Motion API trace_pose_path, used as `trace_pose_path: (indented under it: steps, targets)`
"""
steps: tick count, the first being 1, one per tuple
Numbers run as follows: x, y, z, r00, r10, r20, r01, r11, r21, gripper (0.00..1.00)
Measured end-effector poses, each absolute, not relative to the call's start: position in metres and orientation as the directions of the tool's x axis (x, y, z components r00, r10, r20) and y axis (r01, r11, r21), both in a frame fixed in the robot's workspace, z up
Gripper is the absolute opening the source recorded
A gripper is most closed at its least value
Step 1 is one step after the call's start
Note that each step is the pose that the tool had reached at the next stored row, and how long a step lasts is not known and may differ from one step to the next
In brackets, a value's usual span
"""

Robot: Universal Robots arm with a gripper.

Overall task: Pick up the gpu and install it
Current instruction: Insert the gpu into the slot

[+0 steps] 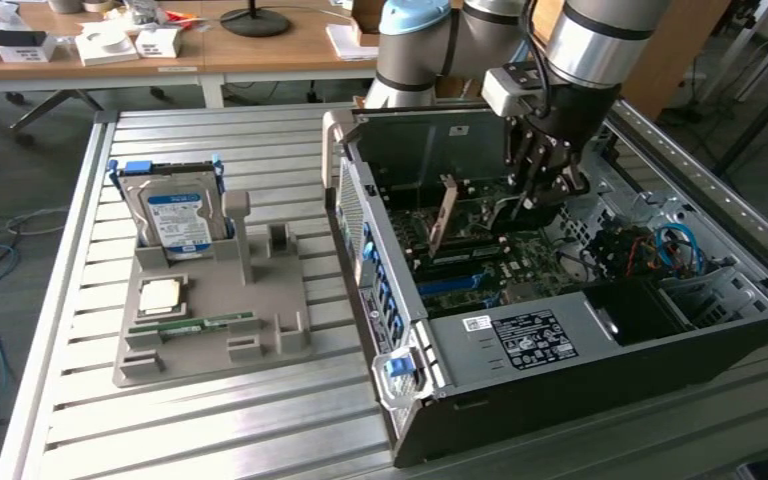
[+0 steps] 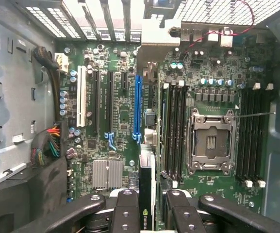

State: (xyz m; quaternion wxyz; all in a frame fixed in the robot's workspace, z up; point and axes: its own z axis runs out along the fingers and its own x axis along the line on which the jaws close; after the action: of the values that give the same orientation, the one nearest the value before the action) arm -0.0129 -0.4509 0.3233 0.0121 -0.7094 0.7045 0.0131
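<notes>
Wrist view: your gripper [image 2: 148,206] clamped on the gpu [image 2: 147,187], card edge-on, parallel to the blue expansion slot [image 2: 138,104] and just beside it, exterior view: your gripper inside the open computer case [image 1: 598,400], hard drive [image 1: 177,220] well apart from that slot.

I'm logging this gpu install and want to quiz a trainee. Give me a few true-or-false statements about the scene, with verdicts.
1. The gpu stands on edge inside the computer case, between the fingers of the gripper. True.
2. The hard drive lies inside the case. False: it stands upright in the grey holder on the table, on the exterior view's left of the case.
3. A cooler covers the CPU socket. False: the socket is uncovered.
4. The case is open, with the motherboard exposed. True.
</notes>
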Motion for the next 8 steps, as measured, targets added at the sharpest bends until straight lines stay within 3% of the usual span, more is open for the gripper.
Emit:
trace_pose_path:
  steps: [8]
  targets:
    - [-0.0194,-0.4517,0.3211,0.007,-0.999,-0.036,-1.000,-0.007,0.001,0.26]
